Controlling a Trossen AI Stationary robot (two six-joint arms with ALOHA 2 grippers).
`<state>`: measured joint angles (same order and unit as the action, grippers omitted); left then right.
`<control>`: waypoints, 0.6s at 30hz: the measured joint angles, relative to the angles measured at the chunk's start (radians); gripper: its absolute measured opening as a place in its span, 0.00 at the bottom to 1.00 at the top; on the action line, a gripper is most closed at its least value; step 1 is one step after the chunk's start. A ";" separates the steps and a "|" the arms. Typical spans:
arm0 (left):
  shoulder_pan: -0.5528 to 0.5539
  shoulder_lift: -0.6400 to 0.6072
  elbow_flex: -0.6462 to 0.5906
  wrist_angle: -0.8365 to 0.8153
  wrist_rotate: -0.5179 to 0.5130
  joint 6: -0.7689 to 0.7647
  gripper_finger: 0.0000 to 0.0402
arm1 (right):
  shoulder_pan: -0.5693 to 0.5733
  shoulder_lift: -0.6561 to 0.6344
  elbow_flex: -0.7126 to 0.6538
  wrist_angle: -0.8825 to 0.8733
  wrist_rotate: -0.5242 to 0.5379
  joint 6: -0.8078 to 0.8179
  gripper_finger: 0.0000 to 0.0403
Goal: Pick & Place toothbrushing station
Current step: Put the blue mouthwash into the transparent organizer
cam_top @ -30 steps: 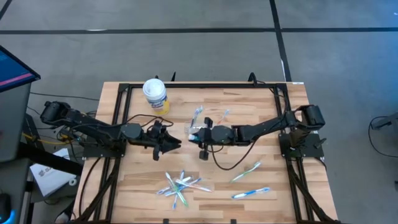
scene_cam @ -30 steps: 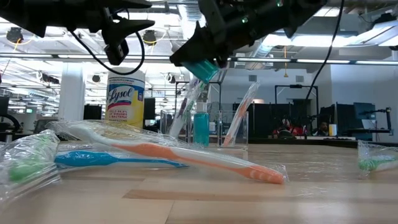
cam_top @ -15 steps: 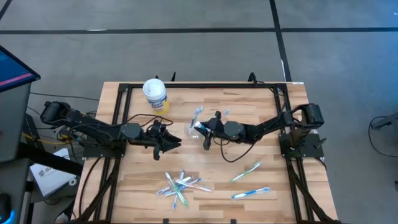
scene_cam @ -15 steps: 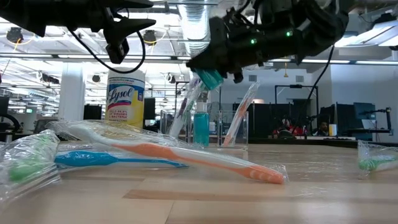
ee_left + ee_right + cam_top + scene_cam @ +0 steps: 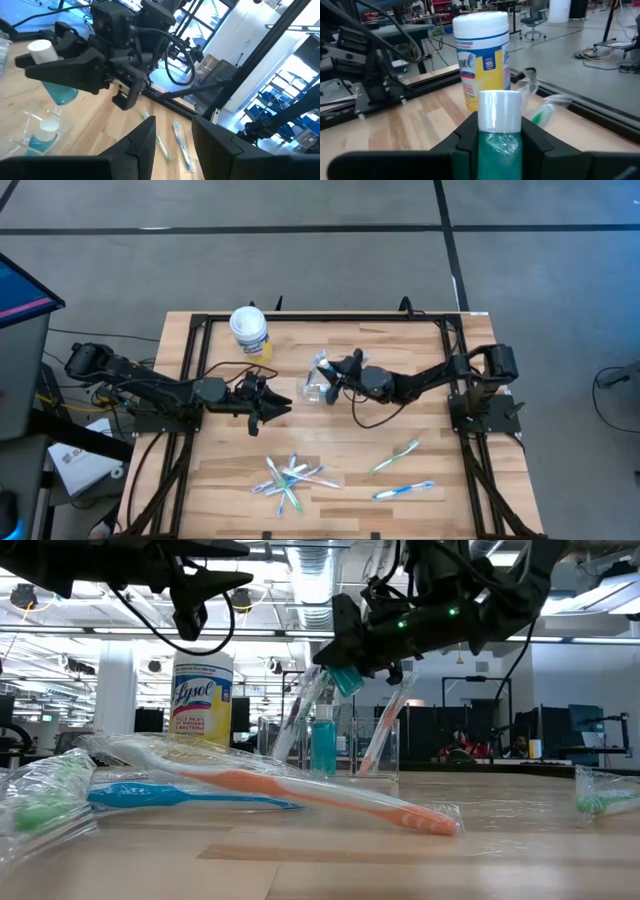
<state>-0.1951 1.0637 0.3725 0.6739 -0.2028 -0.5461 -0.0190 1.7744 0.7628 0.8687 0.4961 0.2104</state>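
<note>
Above the cup [image 5: 316, 388], the tube [image 5: 499, 131] sits clamped in the right gripper [image 5: 498, 135], teal end leading, long axis tilted down toward the cup. Advice: centre over the rim, stand the tube upright, then lower. Left gripper [image 5: 281, 407] waits nearby, jaws partly open, empty

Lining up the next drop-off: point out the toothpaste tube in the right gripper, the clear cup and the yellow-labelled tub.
toothpaste tube [image 5: 499, 141], right wrist view, teal body below the white cap.
clear cup [image 5: 375, 745], low view, front wall.
yellow-labelled tub [image 5: 248, 325], high view, white lid.
</note>
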 joint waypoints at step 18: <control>0.000 0.000 0.000 0.043 -0.010 0.049 0.30 | -0.050 0.004 0.000 0.032 -0.054 0.011 0.20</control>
<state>-0.1951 1.0641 0.3725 0.7165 -0.2127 -0.4973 -0.0690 1.7785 0.7632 0.9007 0.4416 0.2214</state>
